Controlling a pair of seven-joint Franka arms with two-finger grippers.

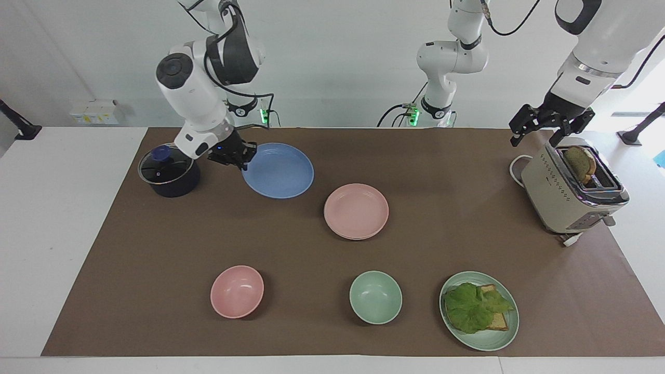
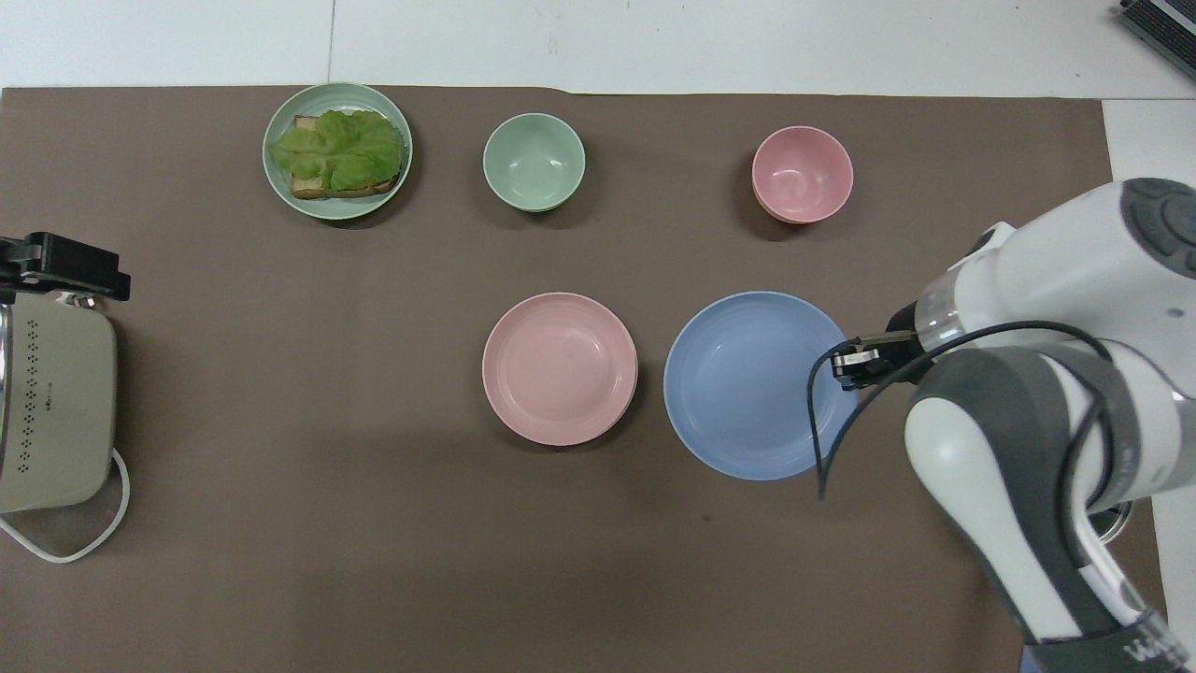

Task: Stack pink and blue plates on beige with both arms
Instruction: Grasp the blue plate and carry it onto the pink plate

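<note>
Facing view, for you: right gripper (image 1: pixel 242 157): clamped on the blue plate's (image 1: pixel 279 171) rim, plate held above the mat.
Pink plate (image 1: pixel 356 210): you see it flat mid-table, alone.
Left gripper (image 1: pixel 540 130): spread wide over the toaster (image 1: pixel 563 195), waiting.

I see: blue plate (image 1: pixel 279 171), pink plate (image 1: pixel 356 210), pink bowl (image 1: pixel 237 291), pale green bowl (image 1: pixel 375 297), beige toaster (image 1: pixel 566 195), brown mat (image 1: pixel 156 270).

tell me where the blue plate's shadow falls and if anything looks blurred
Facing view: the blue plate, shut in the right gripper, hangs above the mat, its soft shadow underneath. Overhead view: a faint shadow beside the plate; the right arm's foreground links look slightly smeared.
</note>
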